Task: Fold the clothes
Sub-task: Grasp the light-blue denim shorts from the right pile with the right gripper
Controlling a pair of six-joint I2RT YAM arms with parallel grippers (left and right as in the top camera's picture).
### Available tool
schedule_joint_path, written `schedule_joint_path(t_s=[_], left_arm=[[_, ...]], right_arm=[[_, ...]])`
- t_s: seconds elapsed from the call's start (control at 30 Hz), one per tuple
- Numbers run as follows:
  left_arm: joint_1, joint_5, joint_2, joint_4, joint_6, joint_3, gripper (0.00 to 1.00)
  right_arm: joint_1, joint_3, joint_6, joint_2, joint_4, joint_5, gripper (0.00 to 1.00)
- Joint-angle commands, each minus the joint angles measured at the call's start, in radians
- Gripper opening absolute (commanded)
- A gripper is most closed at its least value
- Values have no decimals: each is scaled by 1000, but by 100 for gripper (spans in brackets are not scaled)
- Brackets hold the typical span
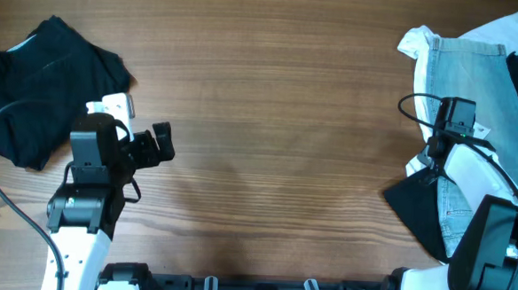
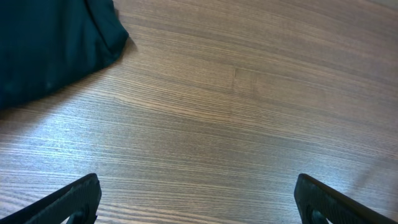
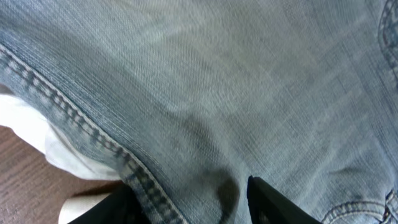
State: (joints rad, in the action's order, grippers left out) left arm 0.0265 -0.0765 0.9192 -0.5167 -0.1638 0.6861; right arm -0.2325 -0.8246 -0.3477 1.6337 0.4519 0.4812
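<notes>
A crumpled black garment (image 1: 41, 71) lies at the far left, and its edge shows in the left wrist view (image 2: 50, 43). My left gripper (image 1: 161, 144) is open and empty over bare wood to its right (image 2: 199, 199). At the right lies a pile of light blue jeans (image 1: 475, 85), a white garment (image 1: 514, 30) and another black garment (image 1: 420, 207). My right gripper (image 1: 444, 141) is down on the jeans (image 3: 217, 93). Its jaws (image 3: 193, 205) are partly open. The stitched hem and a pucker of denim lie between them, and the left finger is under the hem.
The wooden table (image 1: 279, 102) spans the middle between the two arms. A cable loops from the right wrist over the jeans. White cloth (image 3: 37, 137) shows beneath the denim hem. The pile runs off the right edge of the overhead view.
</notes>
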Motion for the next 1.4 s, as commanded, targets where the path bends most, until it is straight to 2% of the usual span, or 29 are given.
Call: schedule_joint_path(t_s=[0.0, 0.13, 0.17, 0.3, 0.43, 0.47, 0.53, 0.57, 0.7, 0.83, 0.9, 0.97, 1.0, 1.03, 1.07, 1.17, 1.2, 1.27, 1.33, 1.37], left_arm=[[3, -16, 4, 4, -6, 19, 100], [3, -16, 4, 4, -5, 19, 100], [3, -16, 4, 4, -5, 19, 100], [3, -16, 4, 4, -5, 19, 100], [3, -16, 4, 5, -5, 19, 100], [3, -16, 4, 8, -6, 19, 100], [3, -16, 4, 11, -5, 19, 100], [3, -16, 5, 11, -6, 19, 100], [3, -17, 5, 11, -6, 19, 100], [3, -17, 5, 11, -5, 19, 100], [3, -24, 5, 11, -6, 19, 100], [3, -24, 5, 11, -6, 19, 100], [3, -24, 5, 11, -6, 19, 100], [3, -24, 5, 11, -6, 19, 100], [3, -24, 5, 11, -6, 19, 100], [3, -24, 7, 11, -5, 19, 100], [3, -24, 9, 12, -6, 19, 100], [3, -63, 15, 13, -5, 19, 100], [3, -148, 23, 26, -6, 19, 100], [3, -225, 24, 34, -6, 19, 100]], right_arm=[[-3, -16, 8, 10, -24, 39, 61], [-3, -17, 8, 10, -43, 39, 61], [-3, -17, 8, 10, -40, 39, 56], [-3, -17, 7, 10, -17, -39, 4], [-2, -68, 111, -39, 55, -202, 4], [-2, -124, 175, -82, 92, -338, 4], [6, -256, 240, -185, 141, -798, 4], [28, -267, 213, -224, 138, -872, 4], [135, -256, 180, -207, 226, -864, 5], [279, -245, 162, -128, 222, -879, 7], [380, -245, 153, -106, 70, -1085, 8], [458, -245, 47, -106, -168, -1271, 9], [510, -245, -1, -106, -300, -1283, 9], [557, -245, 0, -106, -369, -1238, 11], [603, -245, -1, -103, -383, -1126, 20], [711, -245, -52, -65, -330, -790, 27], [734, -245, -77, -38, -330, -747, 33], [748, -245, -75, 13, -356, -732, 66], [731, -245, -73, 16, -327, -620, 93], [704, -245, -73, 3, -296, -554, 100]])
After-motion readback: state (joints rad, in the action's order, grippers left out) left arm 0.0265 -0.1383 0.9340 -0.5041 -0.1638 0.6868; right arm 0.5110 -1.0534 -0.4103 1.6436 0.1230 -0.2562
